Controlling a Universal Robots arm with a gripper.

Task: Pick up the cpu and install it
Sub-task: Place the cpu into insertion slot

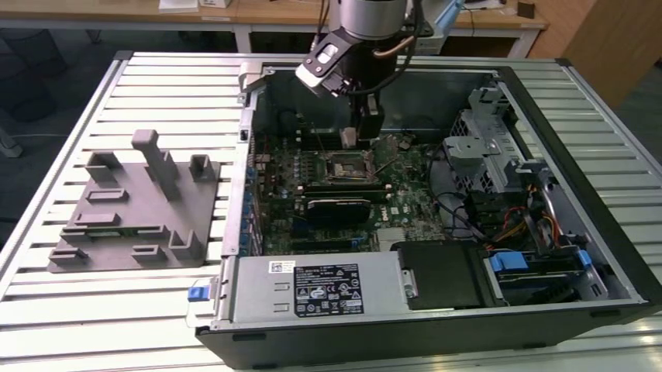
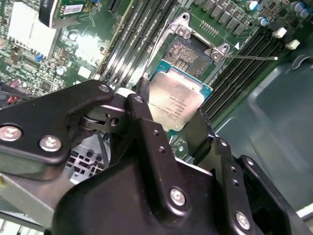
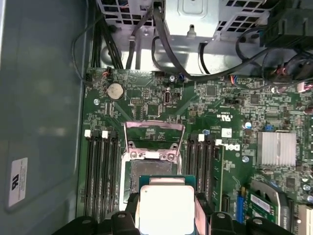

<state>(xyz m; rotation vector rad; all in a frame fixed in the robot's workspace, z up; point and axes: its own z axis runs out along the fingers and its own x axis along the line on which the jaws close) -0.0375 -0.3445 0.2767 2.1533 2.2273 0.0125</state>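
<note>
Power-supply label (image 1: 329, 288) — print unreadable

Exterior view. Slatted metal table (image 1: 62, 310), pale grey, running from 3 o'clock round through 6 to 9 o'clock. Past its far edge, at 12 o'clock, wooden desk (image 1: 269, 14) on a white leg (image 1: 240, 37). Dark floor (image 1: 52, 70) at 10 o'clock, below the desk. Warm brown wooden panel (image 1: 610, 39) between 1 and 2 o'clock. Even indoor light; soft sheen along the slats, brightest toward 9 o'clock.
</note>
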